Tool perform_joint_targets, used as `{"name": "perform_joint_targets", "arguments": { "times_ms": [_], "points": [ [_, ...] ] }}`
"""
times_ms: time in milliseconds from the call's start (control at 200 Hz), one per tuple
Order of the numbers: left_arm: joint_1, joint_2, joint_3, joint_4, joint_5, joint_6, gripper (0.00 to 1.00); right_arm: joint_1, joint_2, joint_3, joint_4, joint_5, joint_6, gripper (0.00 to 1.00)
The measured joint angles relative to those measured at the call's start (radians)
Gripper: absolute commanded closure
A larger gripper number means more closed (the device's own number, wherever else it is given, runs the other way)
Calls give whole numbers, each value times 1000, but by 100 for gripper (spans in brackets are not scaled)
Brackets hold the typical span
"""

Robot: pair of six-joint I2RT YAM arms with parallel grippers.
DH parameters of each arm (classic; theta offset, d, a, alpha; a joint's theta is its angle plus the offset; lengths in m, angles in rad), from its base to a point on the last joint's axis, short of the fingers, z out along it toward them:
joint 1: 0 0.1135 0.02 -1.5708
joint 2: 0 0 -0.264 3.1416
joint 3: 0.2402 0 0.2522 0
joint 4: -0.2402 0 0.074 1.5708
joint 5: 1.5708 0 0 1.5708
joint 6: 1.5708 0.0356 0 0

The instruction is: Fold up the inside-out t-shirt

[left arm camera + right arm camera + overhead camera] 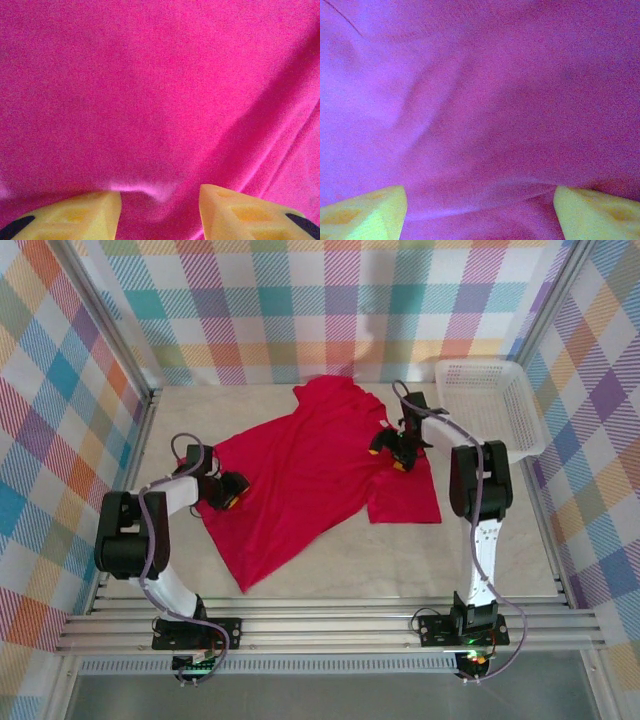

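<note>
Across the desk (400, 570) the inside-out t-shirt (310, 470) lies spread askew, left jaws half open at its left edge, right jaws wide on its right side, neither gripping yet, apparently set to pinch cloth for folding.

Bright even top light, soft shadows, wrist close-ups of t-shirt (160, 100) grainy, blurred

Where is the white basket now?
In the top view, the basket stands at the far right corner of the table. It is just right of the right gripper and apart from the t-shirt.
</note>
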Motion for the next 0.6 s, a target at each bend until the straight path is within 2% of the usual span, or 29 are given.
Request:
{"name": "perform_joint_targets", "arguments": {
  "times_ms": [275,350,485,600],
  "points": [
    [30,272,366,-87,-11,38,53,11,-369,-543,166,2,44,22],
    [30,321,449,-122,-7,46,53,27,-450,-639,179,-6,68,20],
    [30,333,492,-190,-21,65,52,43,-481,-641,119,3,75,19],
    [28,320,506,-259,-47,93,51,34,-446,-498,54,26,56,19]
  ]
}}
